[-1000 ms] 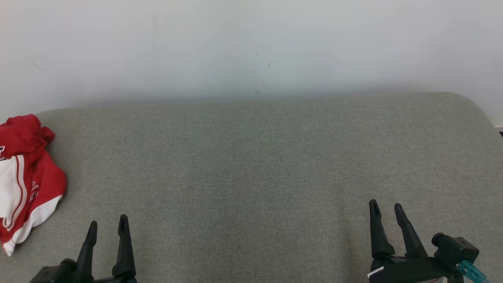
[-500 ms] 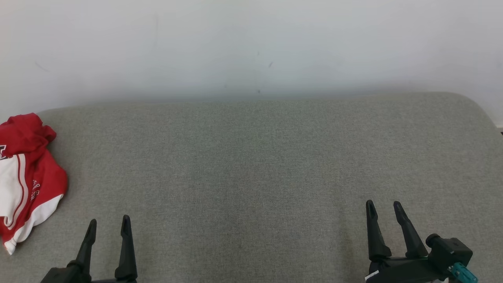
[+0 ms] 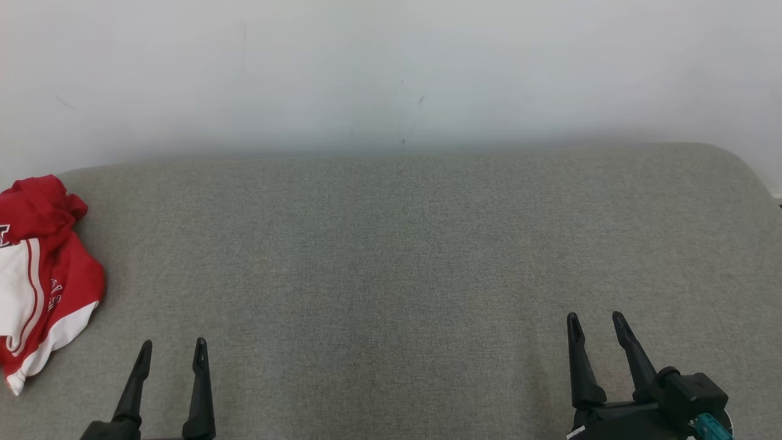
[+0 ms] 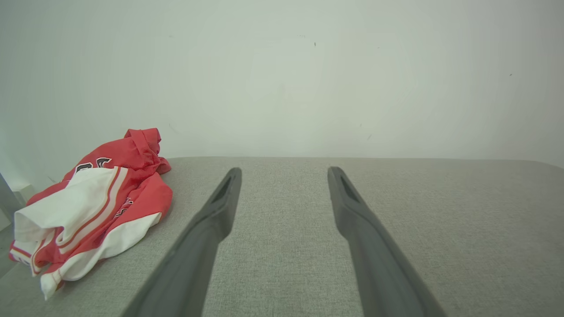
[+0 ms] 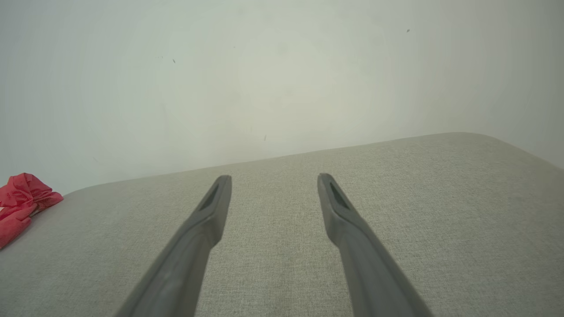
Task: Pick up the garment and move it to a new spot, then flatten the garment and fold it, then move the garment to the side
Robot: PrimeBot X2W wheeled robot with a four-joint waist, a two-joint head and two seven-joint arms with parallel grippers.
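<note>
The left gripper (image 3: pixel 173 344) has its two long dark fingers (image 4: pixel 207 229) spread wide and released, with nothing between them but the weave of the grey padded surface (image 3: pixel 391 244) underneath. The right gripper (image 3: pixel 595 318) stands the same way, jaws parted and holding nothing. In the head view they sit at about seven and five o'clock, tips pointing toward twelve and the pale wall (image 3: pixel 391 73). Out from the left gripper, at roughly ten o'clock, lies the garment (image 3: pixel 43 275). It is a red and white piece with dark lettering, crumpled in a heap at the surface's left end, near its back edge and partly cut off by the side of the head view. It is near the left fingertips but not touching them, and well apart from the right gripper. By the look of it the first step, the pick-up, has not begun. The next move probably falls to the left arm: swing toward ten o'clock, come down over a raised fold of the heap, and close on enough cloth that it lifts as one bundle. It could then be carried toward the middle of the surface, at about three o'clock from the heap, where both arms can reach to flatten it.
</note>
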